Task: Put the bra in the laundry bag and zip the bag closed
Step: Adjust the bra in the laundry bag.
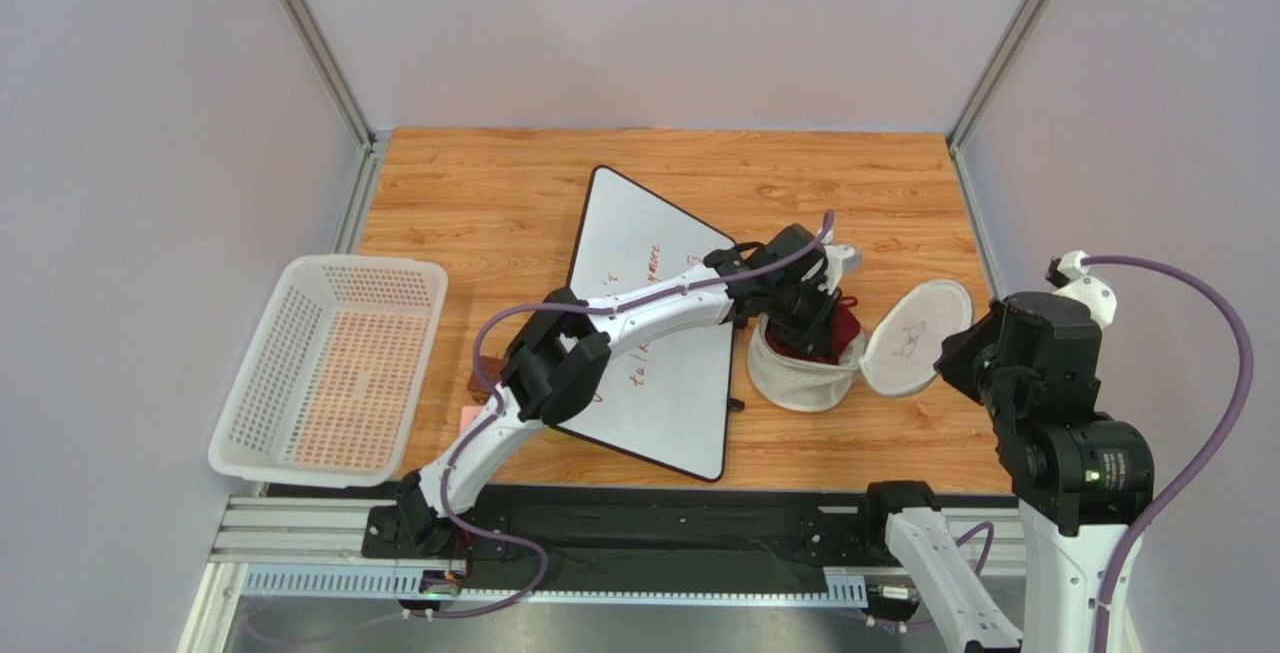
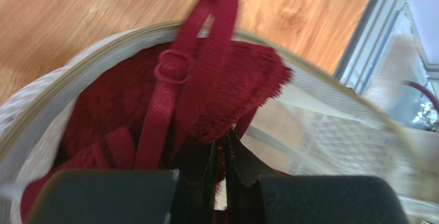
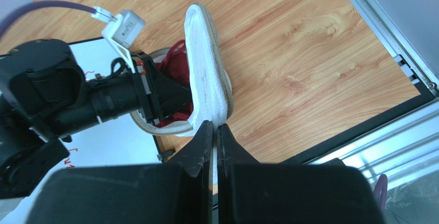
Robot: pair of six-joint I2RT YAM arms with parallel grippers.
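The white mesh laundry bag (image 1: 804,371) stands open right of the whiteboard, its round lid (image 1: 914,337) held up and aside. The dark red bra (image 1: 834,326) lies inside the bag. My left gripper (image 1: 812,316) reaches into the bag and is shut on the bra's fabric (image 2: 216,95); a strap with a ring (image 2: 172,75) hangs over the rim (image 2: 288,54). My right gripper (image 3: 216,126) is shut on the edge of the lid (image 3: 206,75), holding it upright, with the bag's rim (image 3: 154,129) and some bra (image 3: 175,64) behind it.
A whiteboard with red writing (image 1: 661,316) lies under my left arm. A white perforated basket (image 1: 334,364) stands at the left. A small pink box (image 1: 473,421) lies near the whiteboard's near left edge. Metal rails run along the near table edge (image 1: 676,533).
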